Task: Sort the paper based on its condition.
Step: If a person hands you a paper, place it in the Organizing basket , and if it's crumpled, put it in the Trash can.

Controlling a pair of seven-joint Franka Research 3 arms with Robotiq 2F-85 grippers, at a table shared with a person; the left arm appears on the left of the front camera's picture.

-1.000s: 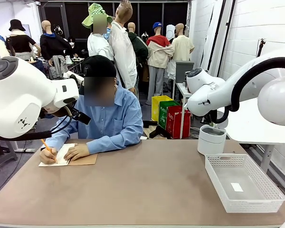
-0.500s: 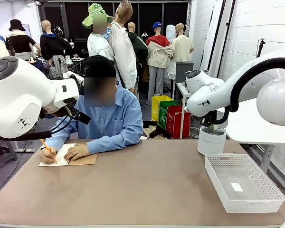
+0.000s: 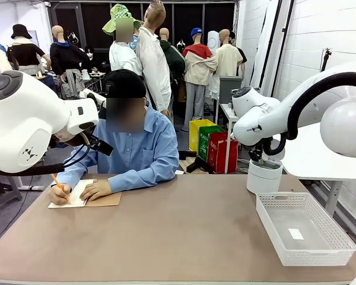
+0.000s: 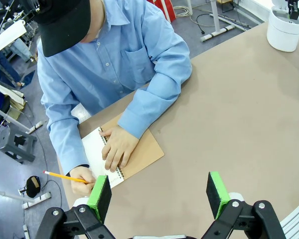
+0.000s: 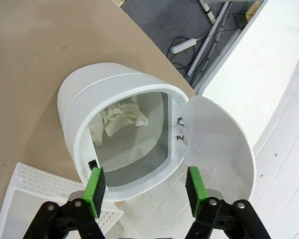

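Right gripper [image 5: 144, 191] hangs wide open and empty, crumpled white paper [image 5: 120, 119] binned in the round white lidded bin [image 5: 84, 94] just beyond its fingers; next, fetching another sheet.

text check | you are looking at white lettering on the green bin [image 3: 209, 142] and red bin [image 3: 223, 151] | reads PLASTIC and GLASS

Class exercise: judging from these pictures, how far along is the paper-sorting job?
Done: crumpled paper lies inside the white bin, under the open, empty right gripper. In hand: nothing; the left gripper is open too. Left: the person's hand rests on the notebook, writing; the white basket holds only a small tag.
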